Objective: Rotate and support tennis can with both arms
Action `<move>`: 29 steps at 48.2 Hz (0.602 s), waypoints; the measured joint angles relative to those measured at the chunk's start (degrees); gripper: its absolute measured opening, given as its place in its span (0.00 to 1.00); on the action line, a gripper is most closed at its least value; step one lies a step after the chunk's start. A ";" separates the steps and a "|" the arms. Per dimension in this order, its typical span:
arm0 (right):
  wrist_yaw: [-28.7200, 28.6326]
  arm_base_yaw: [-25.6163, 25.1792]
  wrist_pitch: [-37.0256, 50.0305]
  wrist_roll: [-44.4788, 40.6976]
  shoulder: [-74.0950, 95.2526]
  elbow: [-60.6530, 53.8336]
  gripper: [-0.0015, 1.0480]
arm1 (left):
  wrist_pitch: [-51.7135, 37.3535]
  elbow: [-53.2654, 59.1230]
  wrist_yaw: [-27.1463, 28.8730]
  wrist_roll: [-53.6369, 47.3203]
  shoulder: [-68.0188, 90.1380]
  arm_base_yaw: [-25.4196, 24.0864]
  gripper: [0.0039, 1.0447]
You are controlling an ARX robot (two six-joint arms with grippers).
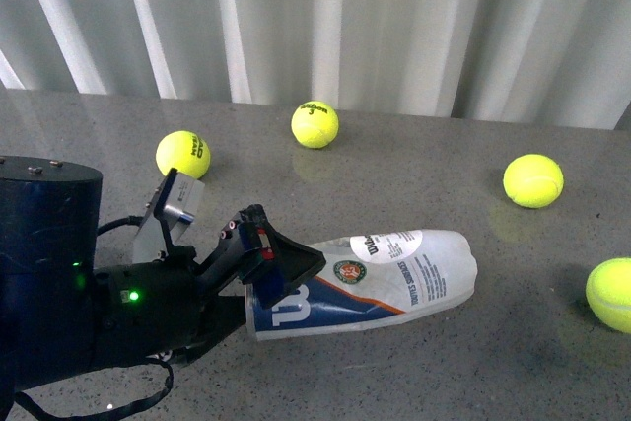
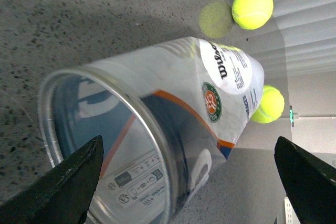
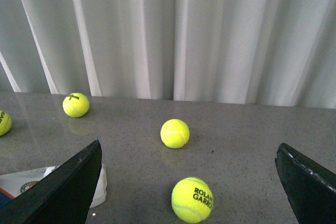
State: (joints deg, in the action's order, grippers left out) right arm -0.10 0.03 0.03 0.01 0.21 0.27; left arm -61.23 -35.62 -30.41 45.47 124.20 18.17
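Left arm (image 1: 59,283): black and bulky, it fills the near left corner of the front view. A small green light glows on it and a black cable loops underneath.
Left claw (image 1: 268,278): the jaws are spread wide and clamp nothing. It sits at the open mouth of the can. In the front view one flat black jaw lies across the rim, but I cannot tell if it touches.
Tennis can (image 1: 375,278): it lies on its side on the counter, near the middle and just ahead of the left arm. The silver-rimmed open mouth faces the left claw and the closed end points right. It is clear plastic, with a navy-and-white label, a white W and a round red-green emblem.
Right claw (image 3: 189,148): it shows only in its own wrist view. The jaws are apart with nothing between them, above the counter, and the can's closed end is just beside one jaw.
Nearest ball (image 1: 611,293): yellow-green, at the right edge of the front view, well apart from the can's closed end.
Right ball (image 1: 533,180): farther back, on the right.
Left ball (image 1: 182,154): beyond the left arm.
Far ball (image 1: 315,124): the farthest one, near the curtain.
Counter (image 1: 414,372): grey, speckled and slightly glossy.
Curtain (image 1: 394,27): white and pleated, hanging behind the counter's far edge.
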 joint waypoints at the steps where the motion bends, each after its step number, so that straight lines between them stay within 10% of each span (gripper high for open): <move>1: 0.00 0.00 0.00 0.00 0.00 0.00 0.93 | 0.00 -0.09 0.02 0.04 0.07 0.13 0.94; 29: 0.00 0.00 0.00 0.00 0.00 0.00 0.93 | 0.15 -3.08 -0.68 7.30 2.05 2.03 0.17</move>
State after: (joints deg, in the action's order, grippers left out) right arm -0.10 0.03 0.03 0.01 0.21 0.27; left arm -61.08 -38.70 -31.09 52.77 126.26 20.21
